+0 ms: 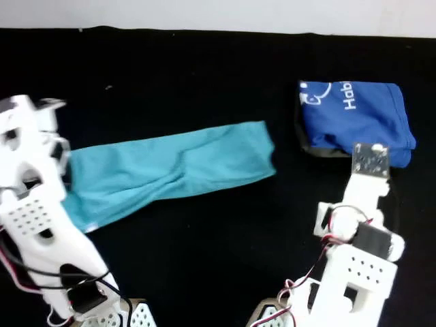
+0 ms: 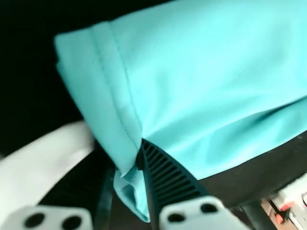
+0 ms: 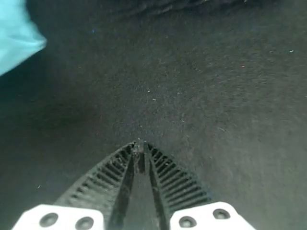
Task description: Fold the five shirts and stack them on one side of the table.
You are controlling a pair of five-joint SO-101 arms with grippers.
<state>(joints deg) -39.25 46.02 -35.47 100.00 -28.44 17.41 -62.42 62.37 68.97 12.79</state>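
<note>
Hem of a teal fabric shirt [image 2: 201, 86] sits pinched in my left jaws; my right jaws hang closed and empty over the black worktop [image 3: 220, 96], beside a folded blue fabric shirt [image 1: 354, 119].

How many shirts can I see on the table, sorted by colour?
teal shirt: 1, lying stretched out
blue shirt: 1, folded
Total: 2 shirts in view. A dark edge shows under the blue one, but I cannot tell whether that is another shirt.
</note>
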